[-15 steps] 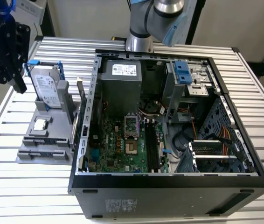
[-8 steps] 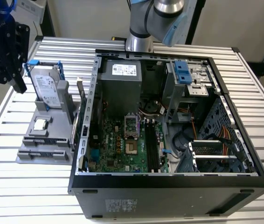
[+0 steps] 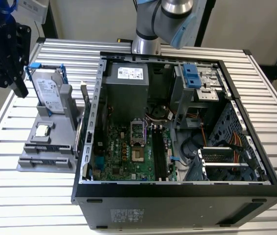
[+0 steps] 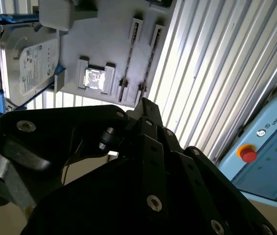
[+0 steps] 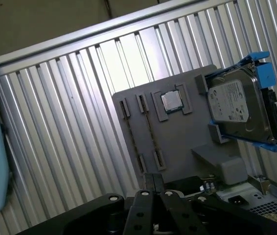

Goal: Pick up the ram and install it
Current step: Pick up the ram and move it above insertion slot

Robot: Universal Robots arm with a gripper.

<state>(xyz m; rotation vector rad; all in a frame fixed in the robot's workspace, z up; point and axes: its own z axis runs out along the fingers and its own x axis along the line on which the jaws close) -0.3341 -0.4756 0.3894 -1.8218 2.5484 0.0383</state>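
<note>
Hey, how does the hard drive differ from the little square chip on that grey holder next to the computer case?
The hard drive is much bigger and oblong; the chip is small and square. The hard drive stands propped up at a tilt inside a blue bracket, while the chip lies flat in a recess. Both have silvery tops and sit on the same grey holder.

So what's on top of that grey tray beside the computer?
A hard drive in a blue bracket and a small square chip. Whatever lies under the drive is covered.
</note>
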